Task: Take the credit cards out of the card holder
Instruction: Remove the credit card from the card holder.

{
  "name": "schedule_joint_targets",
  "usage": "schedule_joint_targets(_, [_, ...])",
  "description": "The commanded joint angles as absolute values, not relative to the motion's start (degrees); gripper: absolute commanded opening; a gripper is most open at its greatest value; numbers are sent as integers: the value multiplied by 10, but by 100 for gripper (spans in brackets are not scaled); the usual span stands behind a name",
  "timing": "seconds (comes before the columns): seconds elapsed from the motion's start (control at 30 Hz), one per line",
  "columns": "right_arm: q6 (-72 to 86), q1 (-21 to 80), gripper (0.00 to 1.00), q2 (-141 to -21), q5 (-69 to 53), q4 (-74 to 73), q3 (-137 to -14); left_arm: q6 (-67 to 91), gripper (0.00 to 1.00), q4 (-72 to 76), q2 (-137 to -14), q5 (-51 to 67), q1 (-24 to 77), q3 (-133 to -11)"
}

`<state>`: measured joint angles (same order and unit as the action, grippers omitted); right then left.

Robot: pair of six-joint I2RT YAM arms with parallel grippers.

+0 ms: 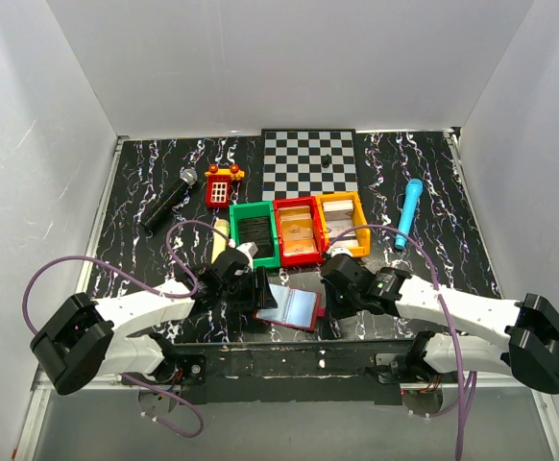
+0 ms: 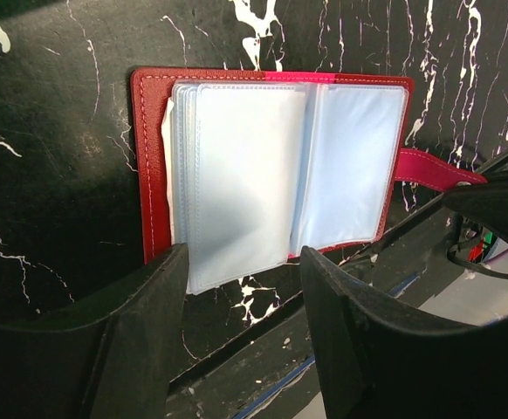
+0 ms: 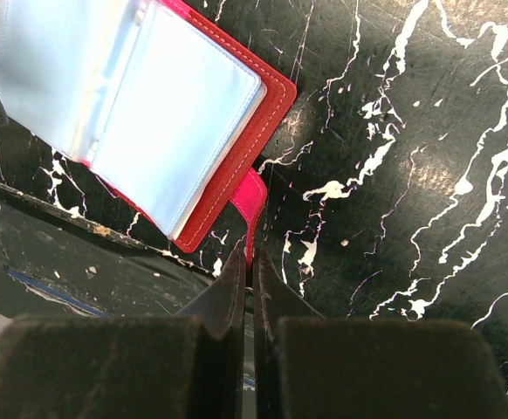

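Top external view: the card holder (image 1: 289,307) lies open and flat between the two arms. It sits just to the inner side of the left gripper (image 1: 253,286) and of the right gripper (image 1: 333,294), and both are about equally near. Left wrist view: the left jaws stand apart and grasp nothing. The near edge of the sleeves (image 2: 245,175) lies just ahead of the fingertips. The opened spread runs crosswise to the gap, and the spine points straight away from it. Whether the tips touch the plastic cannot be told. The tab (image 2: 424,166) extends to the right, toward the other arm. Right wrist view: the right fingers (image 3: 228,297) are clenched. The tab's end runs into the seam between them, so it is judged pinched there. The holder lies ahead and to the left of these fingers. No credit cards are discernible in the exposed sleeves. The left gripper is judged better placed to reach into a sleeve.
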<state>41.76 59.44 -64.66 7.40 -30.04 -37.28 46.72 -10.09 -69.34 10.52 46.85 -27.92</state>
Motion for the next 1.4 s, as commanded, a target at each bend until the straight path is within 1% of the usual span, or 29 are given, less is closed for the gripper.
schedule_joint_targets(0.0, [411, 597, 1, -651, 71, -296, -386, 461, 54, -87, -702, 105, 475, -298])
schedule_joint_targets(0.53, [411, 598, 1, -663, 64, -291, -387, 425, 53, -18, -744, 177, 492, -308])
schedule_joint_targets(0.77, [410, 597, 1, -664, 64, -291, -387, 409, 53, -8, -780, 199, 507, -329])
schedule_joint_targets(1.37, [434, 596, 1, -635, 74, -301, -364, 343, 53, -4, -875, 248, 570, -427])
